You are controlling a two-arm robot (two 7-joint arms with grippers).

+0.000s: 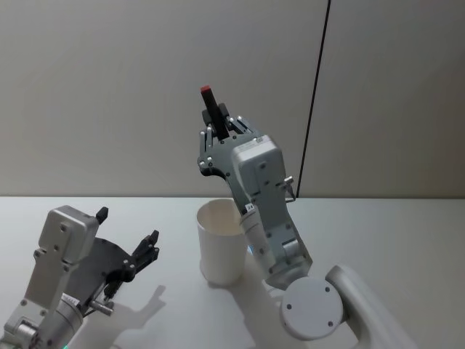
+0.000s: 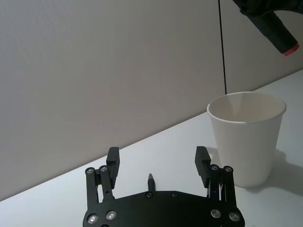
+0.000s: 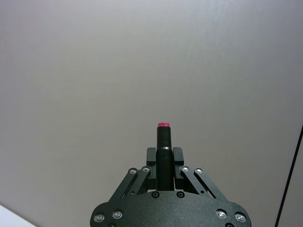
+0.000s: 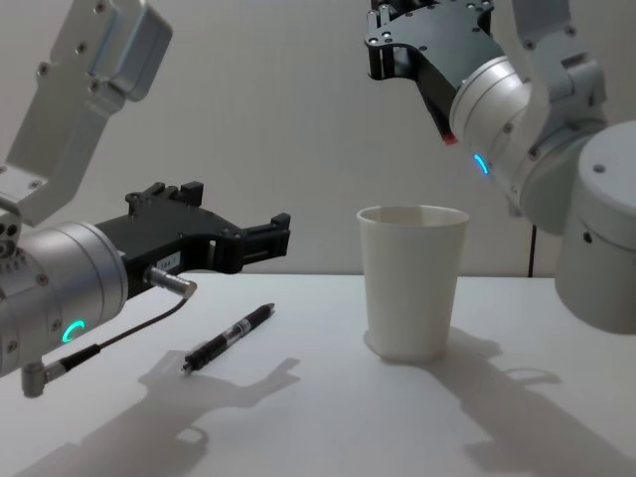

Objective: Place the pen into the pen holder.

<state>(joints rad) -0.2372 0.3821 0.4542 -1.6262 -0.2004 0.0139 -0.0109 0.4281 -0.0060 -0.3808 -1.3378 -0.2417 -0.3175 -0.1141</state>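
1. Your right gripper (image 1: 221, 125) hangs high above the table (image 1: 407, 233), its fingers clamped on the lower barrel of a pen (image 1: 210, 105). The pen's red end sticks out beyond the fingertips.
2. The cup (image 1: 220, 254) stands upright on the table below and just in front of that wrist, its mouth open and nothing showing inside.
3. By the look of it, the pen aims at the back wall (image 1: 109, 87) rather than down, so swing the wrist until the barrel is near upright before you descend.
4. Centre the red end over the mouth and lower it well past the rim. Let go only when the tip is near the bottom.
5. Keep the fingers off the rim. The cup looks like thin off-white paper, tapered to a narrow base with a rolled lip, so it is probably light enough to slide or tip at a nudge.
6. The pen is a round black barrel, seemingly smooth hard plastic. Judged against the cup, it is long enough to lean on the rim and stick out above it, so release it gently.
7. Your left gripper (image 1: 128, 225) waits low on the left, fingers apart and holding nothing.
8. A second pen (image 4: 229, 338), slim and dark, lies flat on the pale matte table beneath the left gripper, well apart from the cup.
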